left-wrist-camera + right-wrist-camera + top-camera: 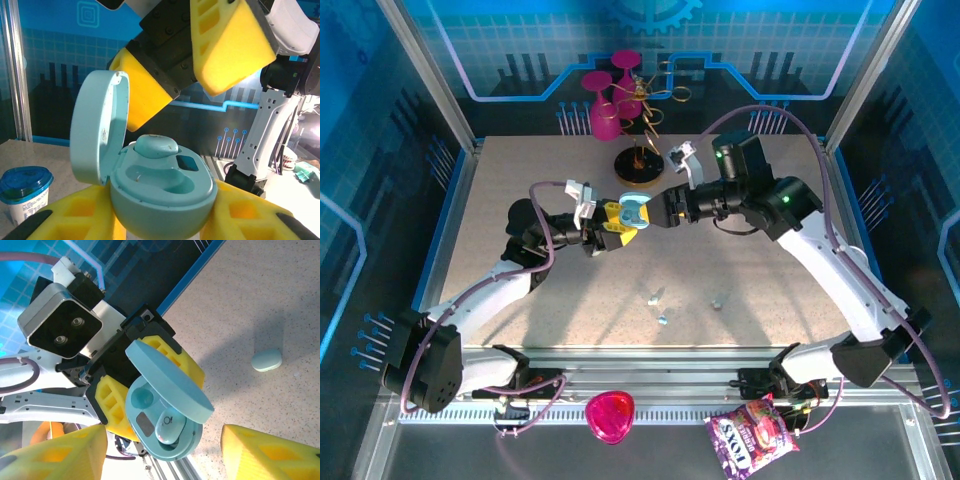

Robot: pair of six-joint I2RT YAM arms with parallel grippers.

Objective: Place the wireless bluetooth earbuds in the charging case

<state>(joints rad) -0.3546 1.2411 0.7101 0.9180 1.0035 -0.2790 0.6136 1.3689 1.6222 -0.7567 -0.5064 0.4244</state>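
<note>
While clamping the open charging case in the left gripper, hovers the right gripper just beside it, fingers apart; one earbud seated inside.

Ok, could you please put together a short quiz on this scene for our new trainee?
1. True or false: the lid of the light blue pebble-shaped plastic charging case is shut.
2. What grips the case? A) left hand B) right hand C) nothing
3. How many small pale blue-white plastic earbuds sit in the case?
Key: 1 false; 2 A; 3 one.
</note>
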